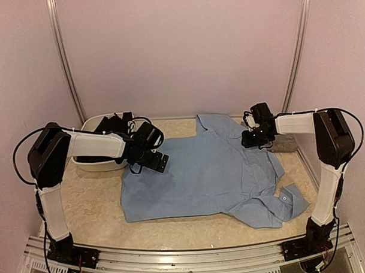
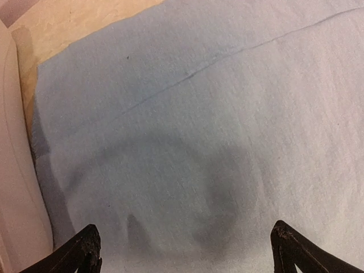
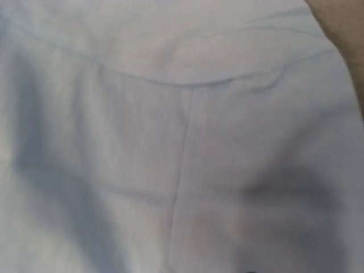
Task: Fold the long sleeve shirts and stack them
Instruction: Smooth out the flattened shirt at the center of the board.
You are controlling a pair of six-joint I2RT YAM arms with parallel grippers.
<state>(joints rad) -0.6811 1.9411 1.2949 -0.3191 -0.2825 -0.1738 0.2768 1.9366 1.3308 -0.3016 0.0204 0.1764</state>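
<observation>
We see the light blue shirt (image 1: pixel 202 178) lying spread flat across the middle of the table (image 1: pixel 89 205), back side up. Its long axis runs left to right, with the hem to the left and the shoulder end to the right. One sleeve is folded along its near right side, and that sleeve's buttoned cuff (image 1: pixel 285 197) points toward the near right corner. In the right wrist view the yoke seam (image 3: pixel 187 82) crosses the frame.

We count three garments:
- the blue one;
- a grey shirt (image 1: pixel 286 143) bunched at the right edge, just beside the blue one;
- a black garment (image 1: pixel 113 124) heaped in the single white tub (image 1: pixel 91 123) at the far left.

The left gripper (image 1: pixel 154 161) hovers over the hem end of the shirt with its jaws spread wide and nothing between them. The right gripper (image 1: pixel 256 138) sits low over the shoulder end. Its fingers show in no view clearly enough for us to tell whether it is released or clenched.

The tabletop is beige and speckled. Plain pale walls with metal rails close it in, and an aluminium frame runs along the near edge.
</observation>
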